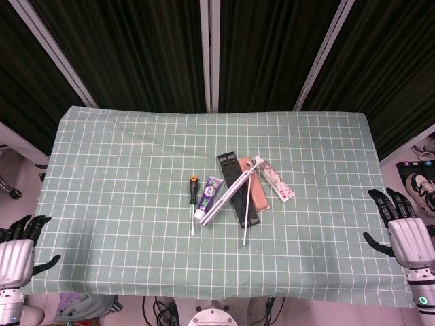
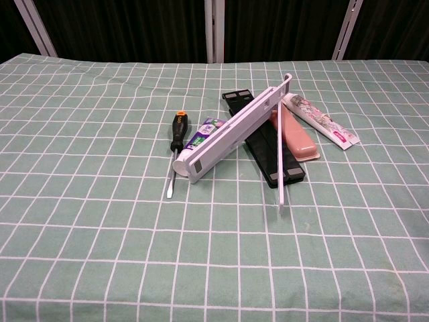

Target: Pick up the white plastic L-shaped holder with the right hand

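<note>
The white plastic L-shaped holder [image 1: 234, 190] [image 2: 234, 131] lies in the middle of the table, propped across a black bracket and a toothpaste tube; one long arm slopes up to the right, a thin leg runs down toward the front. My right hand [image 1: 402, 227] hovers at the table's right edge, far from the holder, fingers spread and holding nothing. My left hand [image 1: 17, 248] sits off the front left corner, fingers apart, also holding nothing. Neither hand shows in the chest view.
A black bracket [image 1: 234, 178] lies under the holder, with a pink case [image 1: 253, 185] and a floral toothpaste tube [image 1: 275, 178] to its right. A purple-green tube [image 1: 209, 195] and an orange-black screwdriver [image 1: 193, 197] lie to the left. Green checked cloth [image 1: 122, 176] covers the table.
</note>
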You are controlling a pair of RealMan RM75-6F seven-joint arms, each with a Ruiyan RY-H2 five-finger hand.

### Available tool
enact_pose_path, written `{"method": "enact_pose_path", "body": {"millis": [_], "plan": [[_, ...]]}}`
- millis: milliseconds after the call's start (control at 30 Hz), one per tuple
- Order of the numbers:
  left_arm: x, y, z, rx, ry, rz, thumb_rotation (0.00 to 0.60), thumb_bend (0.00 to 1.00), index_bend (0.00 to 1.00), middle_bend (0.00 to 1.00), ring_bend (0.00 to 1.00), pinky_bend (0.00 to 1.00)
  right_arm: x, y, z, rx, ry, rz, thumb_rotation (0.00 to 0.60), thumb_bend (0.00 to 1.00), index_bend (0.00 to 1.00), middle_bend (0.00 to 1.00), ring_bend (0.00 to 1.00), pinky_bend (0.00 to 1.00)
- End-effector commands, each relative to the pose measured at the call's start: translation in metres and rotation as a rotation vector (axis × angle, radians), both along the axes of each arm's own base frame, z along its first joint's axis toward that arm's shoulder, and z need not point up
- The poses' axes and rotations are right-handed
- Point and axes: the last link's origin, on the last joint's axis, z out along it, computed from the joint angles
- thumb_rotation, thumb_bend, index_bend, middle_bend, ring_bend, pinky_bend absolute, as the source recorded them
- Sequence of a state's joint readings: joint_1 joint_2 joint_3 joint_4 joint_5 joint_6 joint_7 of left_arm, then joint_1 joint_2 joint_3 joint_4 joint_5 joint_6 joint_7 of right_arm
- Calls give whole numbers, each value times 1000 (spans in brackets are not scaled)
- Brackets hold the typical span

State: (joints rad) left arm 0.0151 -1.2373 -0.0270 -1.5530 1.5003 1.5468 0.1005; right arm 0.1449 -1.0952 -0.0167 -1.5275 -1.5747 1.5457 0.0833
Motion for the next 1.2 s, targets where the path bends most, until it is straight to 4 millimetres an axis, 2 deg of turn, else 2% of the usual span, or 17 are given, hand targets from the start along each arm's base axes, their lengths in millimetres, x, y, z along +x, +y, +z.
{"method": "enact_pose_path", "body": {"millis": [33, 133, 233, 333, 500, 667, 867, 1200], "plan": [[-1, 5, -1, -8, 7, 8, 600, 7, 197, 171, 97, 152, 2, -11, -5, 12, -6, 9, 600, 146, 0, 91, 0, 82], [-1, 9, -1, -19, 12, 13, 600, 7, 197, 171, 97, 152, 8, -22, -12, 39, 8, 29, 600, 146, 0, 88, 0, 82], [1, 11, -3, -24, 9, 12, 600, 7, 196, 171, 97, 152, 21, -39, -21, 84, 31, 80, 600, 146, 0, 82, 0, 82], [2, 12, -3, -25, 6, 12, 600, 7, 197, 171, 97, 152, 48, -65, -38, 170, 76, 170, 600, 138, 0, 75, 0, 82], [4, 11, -4, -28, 4, 5, 600, 7, 197, 171, 97, 152, 97, -116, -76, 320, 138, 290, 600, 41, 0, 48, 0, 79], [0, 3, -1, -18, -2, 29, 600, 7, 197, 171, 97, 152, 147, -148, -120, 455, 248, 390, 600, 0, 0, 1, 0, 1], [-12, -8, 3, 5, -9, 84, 600, 7, 197, 171, 97, 152, 179, -168, -158, 549, 403, 437, 600, 0, 0, 0, 0, 0], [-25, -16, 0, 7, -26, 132, 600, 8, 197, 171, 97, 152, 201, -189, -186, 585, 456, 431, 600, 0, 0, 0, 0, 0]]}}
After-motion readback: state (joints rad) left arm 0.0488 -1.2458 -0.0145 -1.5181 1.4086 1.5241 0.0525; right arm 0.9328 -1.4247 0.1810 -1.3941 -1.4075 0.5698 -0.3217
